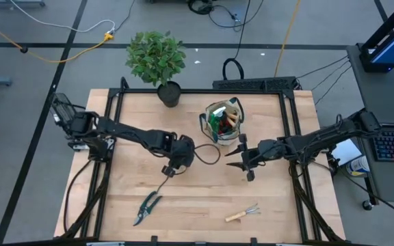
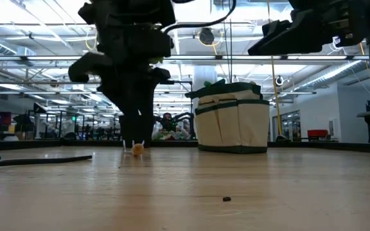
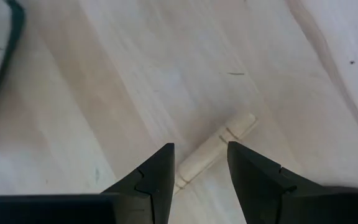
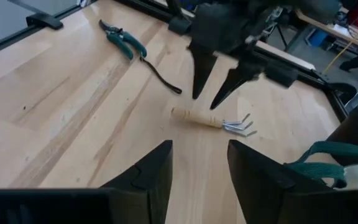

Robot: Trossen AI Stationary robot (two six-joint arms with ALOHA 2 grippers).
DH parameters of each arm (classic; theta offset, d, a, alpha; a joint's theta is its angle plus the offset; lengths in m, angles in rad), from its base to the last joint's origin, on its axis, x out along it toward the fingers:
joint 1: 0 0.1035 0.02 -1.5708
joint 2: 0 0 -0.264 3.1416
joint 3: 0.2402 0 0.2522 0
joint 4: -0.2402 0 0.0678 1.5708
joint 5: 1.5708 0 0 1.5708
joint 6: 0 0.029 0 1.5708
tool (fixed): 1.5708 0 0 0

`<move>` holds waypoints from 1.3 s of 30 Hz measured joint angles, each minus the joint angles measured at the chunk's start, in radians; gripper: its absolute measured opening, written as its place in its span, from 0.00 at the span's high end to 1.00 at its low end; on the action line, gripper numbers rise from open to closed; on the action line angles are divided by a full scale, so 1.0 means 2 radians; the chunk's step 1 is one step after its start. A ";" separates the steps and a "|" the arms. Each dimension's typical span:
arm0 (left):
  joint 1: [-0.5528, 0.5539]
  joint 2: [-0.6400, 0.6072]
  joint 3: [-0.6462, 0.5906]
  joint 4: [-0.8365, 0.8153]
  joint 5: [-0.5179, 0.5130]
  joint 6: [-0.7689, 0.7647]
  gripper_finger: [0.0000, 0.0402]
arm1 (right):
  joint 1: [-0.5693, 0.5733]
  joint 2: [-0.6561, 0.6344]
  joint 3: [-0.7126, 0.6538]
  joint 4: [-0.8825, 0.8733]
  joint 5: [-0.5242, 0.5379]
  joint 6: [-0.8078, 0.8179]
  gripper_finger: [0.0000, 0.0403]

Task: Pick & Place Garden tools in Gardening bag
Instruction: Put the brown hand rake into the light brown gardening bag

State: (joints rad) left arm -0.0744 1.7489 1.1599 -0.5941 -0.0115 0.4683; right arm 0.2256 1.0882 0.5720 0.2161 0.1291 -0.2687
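A small wooden-handled rake (image 4: pixel 207 120) lies flat on the table left of centre. My left gripper (image 3: pixel 201 146) points down just above it, open, one finger on each side of the handle (image 3: pixel 213 152). No touch shows. The beige gardening bag (image 1: pixel 223 121) with green trim stands at the far centre with several tools in it. My right gripper (image 4: pixel 201 143) hovers open and empty in front of the bag, well above the table. Green-handled pruning shears (image 1: pixel 146 208) lie near the front edge. A thin dark strap from the shears' handle (image 1: pixel 158 184) lies between the shears and the rake.
A second wooden-handled pronged tool (image 1: pixel 243 214) lies near the front edge, right of centre. A leafy plant in a black pot (image 1: pixel 157 61) stands at the far edge, left of the bag. A black cable loop (image 1: pixel 207 154) hangs between the two grippers.
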 joint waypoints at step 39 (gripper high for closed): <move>-0.023 -0.005 0.001 0.152 -0.010 0.080 0.84 | -0.001 -0.001 0.000 -0.004 0.003 0.023 0.65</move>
State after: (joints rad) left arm -0.1204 1.7393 1.1610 -0.2904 -0.0315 0.6278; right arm 0.2245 1.0860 0.5720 0.2082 0.1352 -0.2235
